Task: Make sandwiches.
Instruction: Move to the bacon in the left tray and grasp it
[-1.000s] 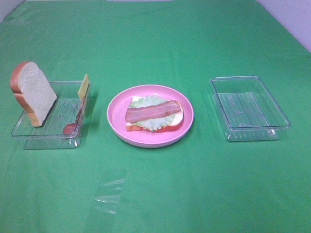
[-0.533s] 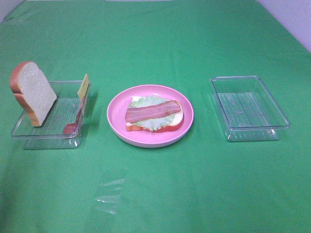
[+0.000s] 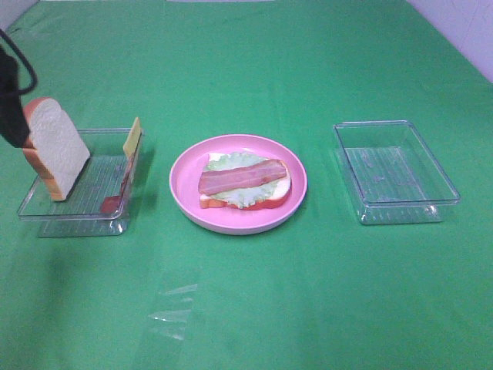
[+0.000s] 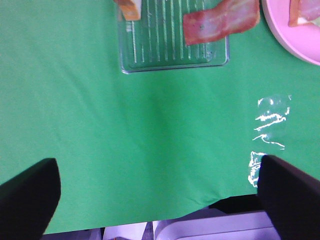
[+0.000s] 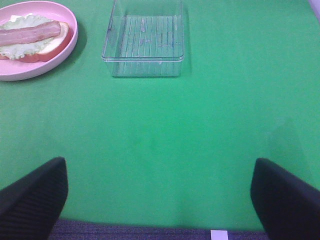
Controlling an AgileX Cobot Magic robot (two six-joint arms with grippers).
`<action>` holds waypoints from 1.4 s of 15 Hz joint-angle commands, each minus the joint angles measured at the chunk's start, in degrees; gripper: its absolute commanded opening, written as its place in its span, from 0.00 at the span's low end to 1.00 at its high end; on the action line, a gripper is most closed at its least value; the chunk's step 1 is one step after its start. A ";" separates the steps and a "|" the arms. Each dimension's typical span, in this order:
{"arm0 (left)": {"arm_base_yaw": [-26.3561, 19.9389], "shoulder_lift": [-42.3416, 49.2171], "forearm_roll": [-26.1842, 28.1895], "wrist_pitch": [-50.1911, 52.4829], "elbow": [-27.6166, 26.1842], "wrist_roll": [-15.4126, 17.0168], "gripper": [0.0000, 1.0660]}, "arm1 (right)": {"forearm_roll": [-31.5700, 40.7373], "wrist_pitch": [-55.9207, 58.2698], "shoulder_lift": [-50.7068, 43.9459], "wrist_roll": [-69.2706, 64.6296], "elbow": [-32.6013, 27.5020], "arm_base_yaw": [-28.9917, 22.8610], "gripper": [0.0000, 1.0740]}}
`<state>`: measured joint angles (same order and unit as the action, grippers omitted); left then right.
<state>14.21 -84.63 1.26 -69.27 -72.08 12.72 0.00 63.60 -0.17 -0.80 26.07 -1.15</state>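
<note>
On the pink plate (image 3: 182, 171) lies the open sandwich (image 3: 245, 183): a bread slice, pale lettuce and a bacon strip on top. It also shows in the right wrist view (image 5: 35, 37). A second bread slice (image 3: 54, 146) leans upright in the left clear tray (image 3: 73, 218), with a yellow cheese slice (image 3: 132, 137) and another bacon strip (image 3: 119, 189) by the tray's right wall. The left arm (image 3: 9, 100) shows as a black piece beside that bread. My left gripper (image 4: 160, 200) is open over bare cloth, short of the tray (image 4: 175, 62) and bacon (image 4: 220, 22). My right gripper (image 5: 160, 200) is open and holds nothing.
An empty clear tray (image 3: 400, 212) stands right of the plate, also seen by the right wrist camera (image 5: 143, 42). A crumpled clear film (image 3: 173, 304) lies on the green cloth in front of the plate. The table's near edge shows under both grippers.
A black part of the left arm has come into the exterior view at the left edge, next to the upright bread slice. The food and trays have not moved.
</note>
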 commanded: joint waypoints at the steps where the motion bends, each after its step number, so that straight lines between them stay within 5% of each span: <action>1: 3.90 -9.11 -0.40 2.98 -3.61 3.67 0.94 | 0.29 -0.17 -1.78 0.80 -0.11 -0.11 0.88; 8: 8.42 -28.19 -0.80 6.70 -17.76 4.70 0.94 | 0.29 -0.17 -1.78 0.46 -0.11 -0.11 0.88; 21: 8.42 -36.10 -2.06 11.00 -18.11 3.72 0.92 | 0.29 -0.17 -1.78 0.40 -0.11 -0.11 0.88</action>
<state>22.35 -120.44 -0.63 -58.50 -90.01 16.50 0.00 63.60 -0.17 -0.80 26.07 -1.15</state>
